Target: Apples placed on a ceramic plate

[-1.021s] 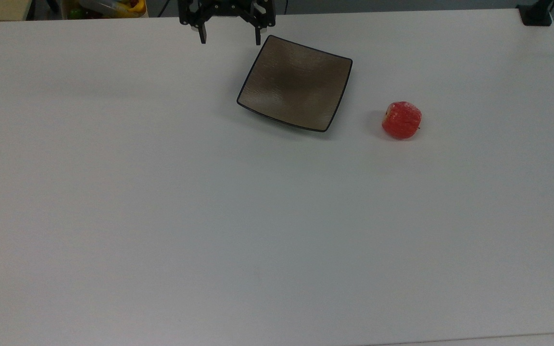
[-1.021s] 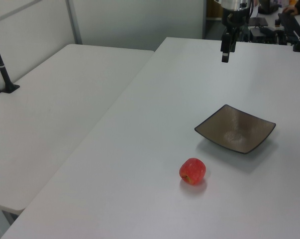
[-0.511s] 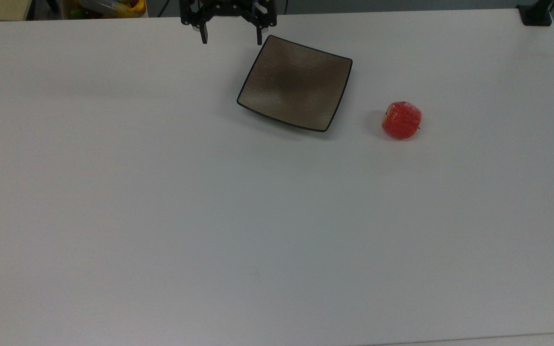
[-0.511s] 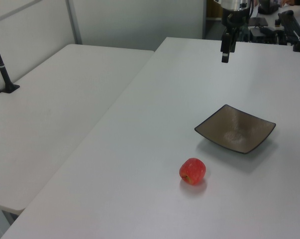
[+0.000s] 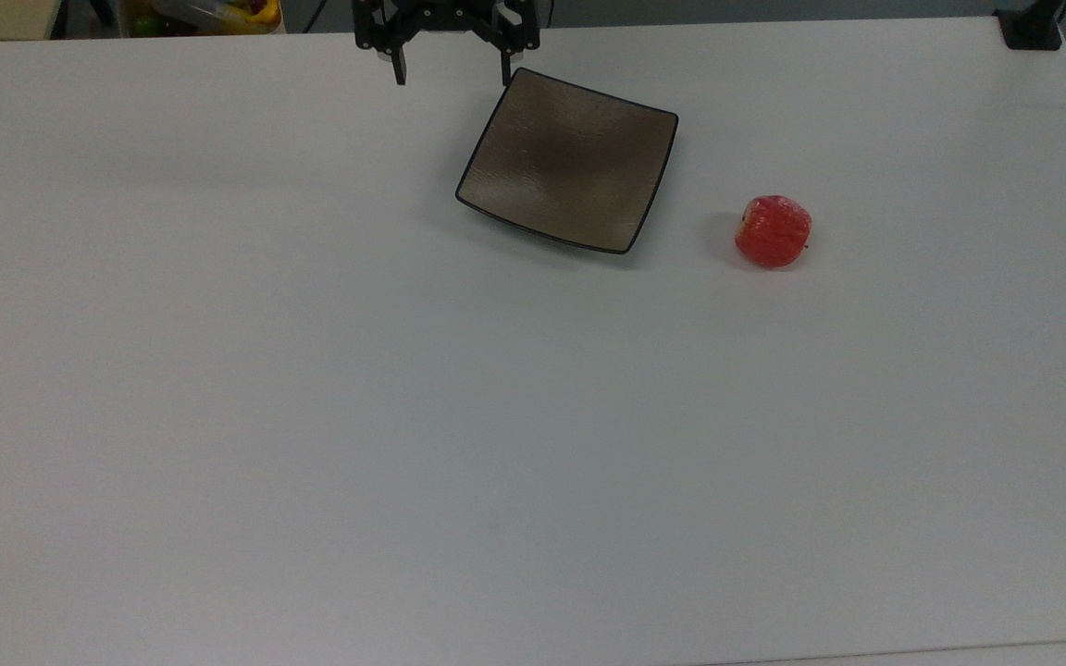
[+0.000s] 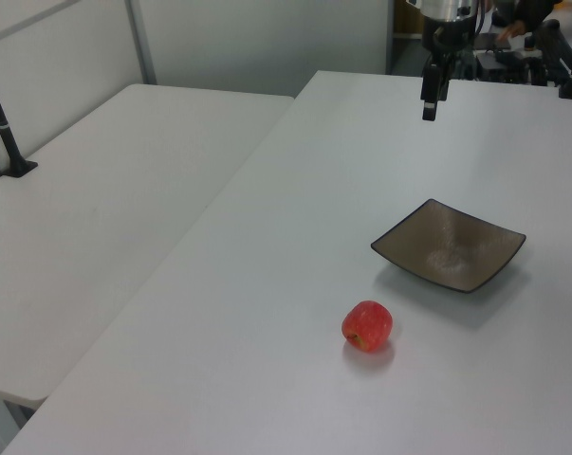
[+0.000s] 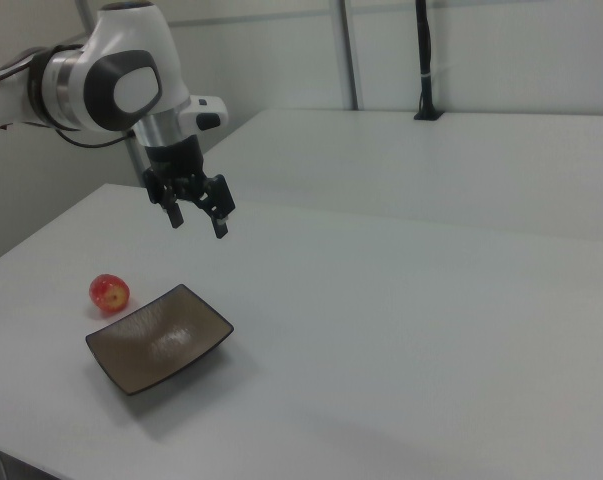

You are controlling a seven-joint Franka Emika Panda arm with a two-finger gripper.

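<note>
The gripper (image 5: 451, 76) hangs in the air above the white table (image 5: 311, 416). Its two black fingers (image 7: 219, 226) are spread wide apart, and nothing is between them. The fingers point down at the table. The gripper sits at the end of a white and grey robot arm (image 7: 111, 85).

In the top view, the gripper is at the top edge, and the ceramic plate (image 5: 570, 159) lies just below it and to the top view's right. The near finger lines up close to the plate's top corner. In the right view, the gripper (image 7: 196, 218) is up high and the plate (image 7: 159, 339) lies flat on the table under it, a bit toward the camera. The plate is square, brown-grey and shiny, with a thin black rim. There is nothing on it.

The red apple (image 5: 773, 231) sits on the table, not on the plate. In the top view it is on the far side of the plate from the gripper, near the plate's right edge but not touching it. In the left view, the apple (image 6: 367, 326) is closest to the camera, the plate (image 6: 449, 245) is behind it, and the gripper (image 6: 430, 107) is farthest back, well apart from the apple.
</note>
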